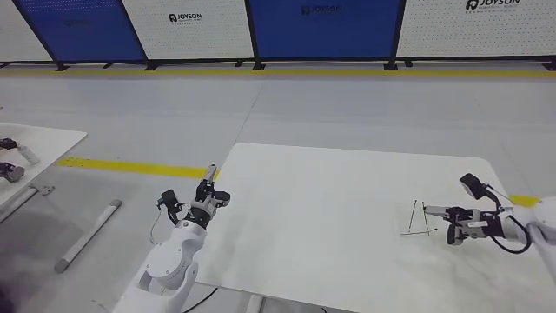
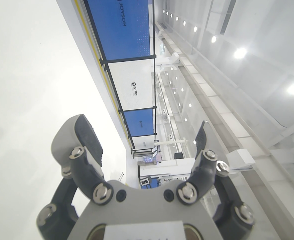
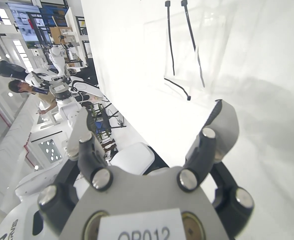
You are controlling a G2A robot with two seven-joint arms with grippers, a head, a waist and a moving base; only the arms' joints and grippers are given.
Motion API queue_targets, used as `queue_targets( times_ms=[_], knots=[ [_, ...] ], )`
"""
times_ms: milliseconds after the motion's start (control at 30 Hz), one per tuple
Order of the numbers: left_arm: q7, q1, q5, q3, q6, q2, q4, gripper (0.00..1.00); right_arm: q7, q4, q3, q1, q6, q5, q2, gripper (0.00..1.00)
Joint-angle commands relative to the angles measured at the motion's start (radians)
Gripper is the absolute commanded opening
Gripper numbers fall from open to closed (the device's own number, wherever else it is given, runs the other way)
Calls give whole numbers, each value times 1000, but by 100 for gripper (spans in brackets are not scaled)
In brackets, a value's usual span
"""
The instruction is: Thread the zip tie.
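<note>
A: Progress?
B: Nothing threaded yet, I'd say. Three ties (image 3: pixel 170 38) lie flat and straight on the table (image 1: pixel 330 226). None looped, none held.
A: Where exactly?
B: Toward the table's right side. Two lie side by side, the third crosswise near their tail ends; can't tell if it touches them. The heads of the two point away from the right gripper (image 3: pixel 153 116).
A: Right gripper state?
B: Near the ties, aimed at them, jaws wide, empty.
A: Left gripper (image 2: pixel 147 136)?
B: At the table's left edge, well apart from the ties. Jaws wide too, nothing in them.
A: So what's left?
B: Everything, by my read: pick up one tie, get both ends under control, feed the tail through the head. The ties are thin and flat on the table, so the pick looks fiddly.
</note>
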Motion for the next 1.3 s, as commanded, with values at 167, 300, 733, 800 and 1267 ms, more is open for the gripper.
queue_targets(
  times_ms=[167,300,733,800,1267],
  knots=[
    [0,0,0,0,0,0,0,100,8,-45,27,-23,41,-30,18,60],
    [0,0,0,0,0,0,0,100,21,-48,22,-20,66,-42,19,46],
    [0,0,0,0,0,0,0,100,0,25,-35,28,125,-84,-1,47],
    [0,0,0,0,0,0,0,100,-10,33,-41,35,130,-88,-5,44],
    [0,0,0,0,0,0,0,100,-42,58,-75,58,157,-113,-21,28]
  ],
)
